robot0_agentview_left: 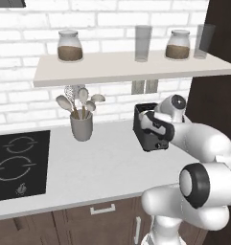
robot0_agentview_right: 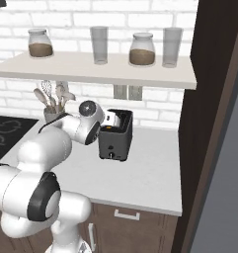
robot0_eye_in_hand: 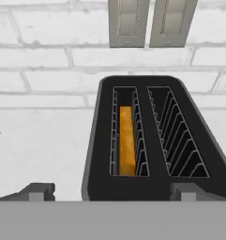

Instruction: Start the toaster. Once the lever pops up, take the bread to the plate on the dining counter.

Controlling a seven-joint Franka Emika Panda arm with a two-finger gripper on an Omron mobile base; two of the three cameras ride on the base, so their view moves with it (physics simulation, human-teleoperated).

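The dark grey toaster [robot0_eye_in_hand: 154, 140] stands on the pale worktop by the brick wall, seen from above in the hand view. A golden-brown bread slice [robot0_eye_in_hand: 127, 140] sits low in its left slot; the right slot is empty. My gripper [robot0_eye_in_hand: 113, 192] hovers just above the toaster's near end, open, with its fingertips [robot0_eye_in_hand: 37, 191] spread no wider than the toaster body. In the left base view my hand covers the front of the toaster [robot0_agentview_left: 142, 125]. The toaster [robot0_agentview_right: 116, 136] shows a small pale knob [robot0_agentview_right: 110, 155] low on its end face. The plate and dining counter are out of view.
A grey utensil holder [robot0_agentview_left: 82, 125] stands left of the toaster, and a black hob [robot0_agentview_left: 18, 165] lies further left. A shelf [robot0_agentview_left: 126, 69] with jars and glasses hangs overhead. Two wall sockets [robot0_eye_in_hand: 152, 21] sit behind the toaster. A tall dark cabinet [robot0_agentview_right: 209, 123] bounds the right side.
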